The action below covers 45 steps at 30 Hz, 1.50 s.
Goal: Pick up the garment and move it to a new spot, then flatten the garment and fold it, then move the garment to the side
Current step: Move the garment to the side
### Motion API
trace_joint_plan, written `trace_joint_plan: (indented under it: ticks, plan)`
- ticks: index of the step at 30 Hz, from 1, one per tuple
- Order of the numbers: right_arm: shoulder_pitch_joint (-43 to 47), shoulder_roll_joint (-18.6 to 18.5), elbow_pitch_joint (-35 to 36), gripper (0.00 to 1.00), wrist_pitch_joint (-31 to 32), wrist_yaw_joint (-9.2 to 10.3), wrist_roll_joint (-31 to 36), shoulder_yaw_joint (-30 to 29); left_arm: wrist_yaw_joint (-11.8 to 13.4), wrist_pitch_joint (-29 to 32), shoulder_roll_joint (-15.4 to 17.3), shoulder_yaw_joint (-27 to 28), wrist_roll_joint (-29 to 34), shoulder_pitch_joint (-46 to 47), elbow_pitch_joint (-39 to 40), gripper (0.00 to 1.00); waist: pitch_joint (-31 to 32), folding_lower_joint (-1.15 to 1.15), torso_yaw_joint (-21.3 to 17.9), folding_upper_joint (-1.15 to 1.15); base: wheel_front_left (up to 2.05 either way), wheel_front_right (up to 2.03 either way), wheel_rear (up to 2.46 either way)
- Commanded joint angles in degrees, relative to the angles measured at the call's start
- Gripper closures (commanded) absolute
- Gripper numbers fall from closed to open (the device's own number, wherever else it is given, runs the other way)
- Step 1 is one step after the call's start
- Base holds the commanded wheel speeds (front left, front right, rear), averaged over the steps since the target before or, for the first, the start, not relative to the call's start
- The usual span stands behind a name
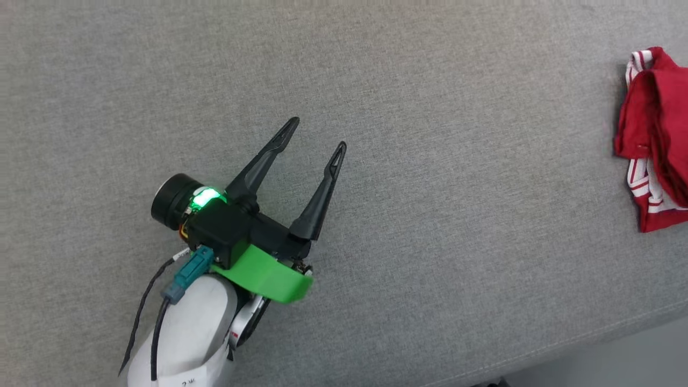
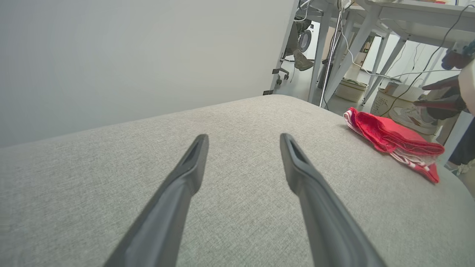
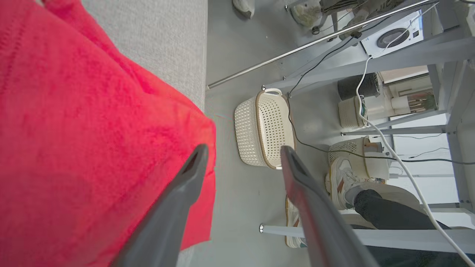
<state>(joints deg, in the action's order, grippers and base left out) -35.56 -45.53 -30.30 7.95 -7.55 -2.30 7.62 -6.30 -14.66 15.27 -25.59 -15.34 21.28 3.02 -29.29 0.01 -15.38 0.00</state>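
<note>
Head view takes in the wide grey cushion (image 1: 430, 242), with the folded red jersey (image 1: 653, 140) bunched at its right edge. Left gripper (image 1: 317, 133) hovers well apart, fingers spread and empty. Right gripper (image 3: 243, 147) is spread over the jersey's edge, pinching nothing. Looks like the set-aside step is wrapping up; next it needs a clean lift away.

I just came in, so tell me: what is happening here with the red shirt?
The red and white garment lies folded in a bundle near the right edge of the gray cushion. The right hand is over its edge, fingers apart, gripping nothing. The left hand is open too, over bare cushion, far from the garment. The fold looks done and the garment set aside.
</note>
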Motion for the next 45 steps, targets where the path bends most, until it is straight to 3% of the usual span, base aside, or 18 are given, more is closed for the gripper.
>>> trace_joint_plan:
  ticks: [1,8,14,24,31,45]
  plan:
    - [-0.1,1.1,1.0,0.0,-1.0,0.06,-0.5,-0.8,0.3,-0.3,-0.6,0.8,-0.7,-0.7,-0.7,0.0,3.4,-0.01,1.5,0.0,0.0,0.0,0.0]
    - [2.7,7.7,10.5,0.0,-3.6,0.06,-4.7,-2.9,0.5,-0.3,-2.7,7.0,-2.4,-5.2,-3.3,0.0,11.4,-0.01,3.5,0.0,0.0,0.0,0.0]
    - [9.0,14.1,20.2,0.0,-5.7,0.06,-9.4,-5.6,0.1,-0.3,-4.2,13.0,-2.8,-10.0,-5.5,0.0,18.3,-0.01,6.3,0.0,0.0,0.0,0.0]
    - [22.1,26.2,30.1,0.0,-11.6,0.06,-13.4,-10.3,-0.7,-0.3,-7.5,18.7,-3.6,-16.8,-7.7,0.0,25.1,-0.01,11.3,0.0,0.0,0.0,0.0]
    - [29.0,31.0,29.9,0.0,-16.4,0.06,-13.9,-9.6,-1.0,-0.3,-9.1,20.2,-2.7,-19.7,-8.8,0.0,26.5,-0.01,13.8,0.0,0.0,0.0,0.0]
    - [33.9,35.1,24.9,0.0,-21.6,0.06,-11.4,-7.4,-1.2,-0.3,-11.6,22.7,2.3,-23.0,-8.4,0.0,27.9,-0.01,16.0,0.0,0.0,0.0,0.0]
